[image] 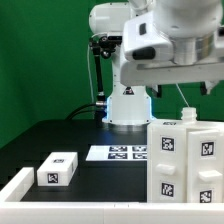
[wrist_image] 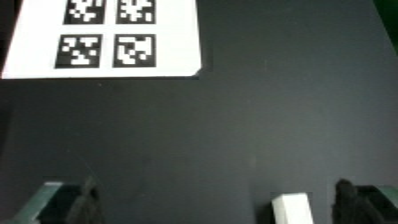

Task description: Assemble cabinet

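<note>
The cabinet (image: 186, 165) is a large white box-like body with black-and-white tags, standing at the exterior view's right front. My gripper (image: 176, 96) hangs just above its top, with a thin white part (image: 186, 114) rising from the cabinet under it. In the wrist view my gripper (wrist_image: 210, 206) is open wide, with dark fingers (wrist_image: 68, 203) at both sides. A small white piece (wrist_image: 297, 208) shows between them, close to one finger and apart from the other. I cannot tell whether it touches that finger. The cabinet's body is out of the wrist view.
The marker board (image: 120, 152) lies flat on the black table before the arm's base and also shows in the wrist view (wrist_image: 107, 40). A small white tagged block (image: 58, 170) lies at the exterior view's left. A white frame edge (image: 14, 186) runs along the front left.
</note>
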`<state>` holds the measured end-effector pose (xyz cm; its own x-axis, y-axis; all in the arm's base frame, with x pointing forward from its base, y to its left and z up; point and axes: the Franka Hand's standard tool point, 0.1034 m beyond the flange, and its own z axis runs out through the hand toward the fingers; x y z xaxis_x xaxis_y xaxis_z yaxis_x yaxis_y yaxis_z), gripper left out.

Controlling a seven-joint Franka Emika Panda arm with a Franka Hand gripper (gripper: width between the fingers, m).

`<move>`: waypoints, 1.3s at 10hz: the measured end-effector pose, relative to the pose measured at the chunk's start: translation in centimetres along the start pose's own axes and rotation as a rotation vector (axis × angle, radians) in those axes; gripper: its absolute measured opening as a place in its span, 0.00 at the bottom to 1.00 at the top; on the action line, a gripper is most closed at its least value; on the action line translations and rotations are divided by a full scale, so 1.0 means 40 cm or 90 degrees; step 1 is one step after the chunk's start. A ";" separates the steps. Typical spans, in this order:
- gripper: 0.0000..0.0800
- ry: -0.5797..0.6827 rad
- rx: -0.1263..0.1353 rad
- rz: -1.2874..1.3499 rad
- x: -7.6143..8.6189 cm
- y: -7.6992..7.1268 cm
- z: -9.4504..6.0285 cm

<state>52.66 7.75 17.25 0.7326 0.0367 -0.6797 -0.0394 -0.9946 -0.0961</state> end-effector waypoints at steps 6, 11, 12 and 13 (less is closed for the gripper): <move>0.81 0.053 0.006 -0.043 -0.046 0.075 0.026; 0.81 0.096 0.020 -0.067 0.002 0.223 0.079; 0.81 0.115 0.020 -0.084 0.009 0.279 0.081; 0.81 0.122 0.021 -0.091 0.010 0.310 0.076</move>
<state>50.37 -4.27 13.57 0.8474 0.1546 -0.5079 0.0539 -0.9768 -0.2074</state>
